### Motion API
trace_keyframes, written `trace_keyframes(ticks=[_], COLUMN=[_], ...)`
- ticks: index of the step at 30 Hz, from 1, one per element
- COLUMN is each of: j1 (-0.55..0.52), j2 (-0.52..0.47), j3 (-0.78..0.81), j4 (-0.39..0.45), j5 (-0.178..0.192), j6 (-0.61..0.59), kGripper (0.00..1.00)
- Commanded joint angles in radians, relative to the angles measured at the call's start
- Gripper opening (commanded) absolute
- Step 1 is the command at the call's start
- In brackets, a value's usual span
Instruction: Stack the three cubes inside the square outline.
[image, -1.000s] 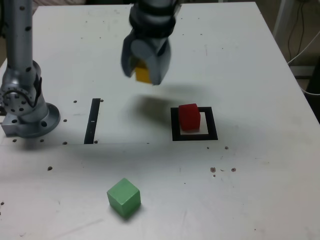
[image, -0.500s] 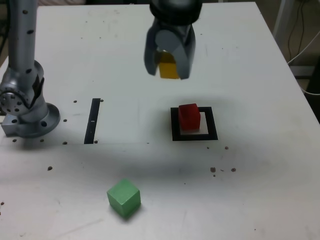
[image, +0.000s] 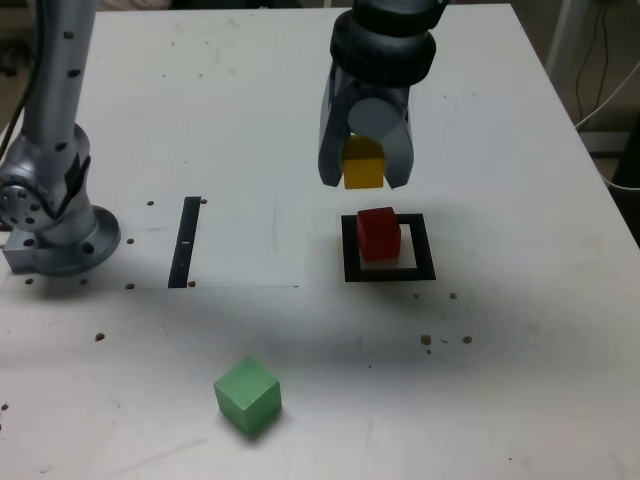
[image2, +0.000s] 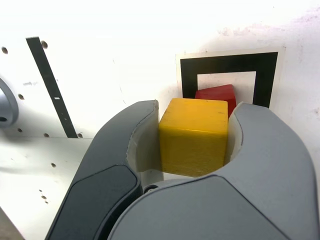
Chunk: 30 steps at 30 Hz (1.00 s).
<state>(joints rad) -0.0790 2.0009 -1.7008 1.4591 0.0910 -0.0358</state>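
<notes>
Yellow cube (image: 363, 171) has travelled since a second ago: you carried it from well off toward the exterior view's left of the square outline (image: 349, 250) to a spot above and just behind the red cube (image: 379, 234), and the gripper (image: 364, 176) has turned so its two grey fingers now flank the cube squarely. Jaws are clamped on the yellow cube, one face pressed by each pad, clear in the wrist view. Red cube sits inside the outline, off-centre toward its rear left corner in the exterior view, on the pale centre and partly on the tape. Green cube (image: 247, 395) lies untouched, well apart from the outline toward the camera and the exterior view's left. So you look mid-transport on the second block; placement not yet done, green still to come. Cubes are matte, solid-coloured, sharp-edged; yellow shows faint scuffing in the wrist view (image2: 194, 135). Fingers are smooth rounded plastic shells. Outline is thick flat black tape on a white, speckled table (image: 500, 120).
</notes>
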Motion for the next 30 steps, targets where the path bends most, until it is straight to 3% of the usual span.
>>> trace_keyframes(ticks=[1,6,15,30], j1=[-0.005,-0.004,-0.001,-0.028], j2=[-0.001,0.008,0.001,0.055], j3=[0.001,0.020,0.068,0.043], j4=[-0.004,-0.021,-0.063,-0.073], j5=[0.002,-0.002,-0.050,-0.066], j6=[-0.011,-0.016,-0.021,-0.061], kGripper=[0.23,0.23,0.23,0.23])
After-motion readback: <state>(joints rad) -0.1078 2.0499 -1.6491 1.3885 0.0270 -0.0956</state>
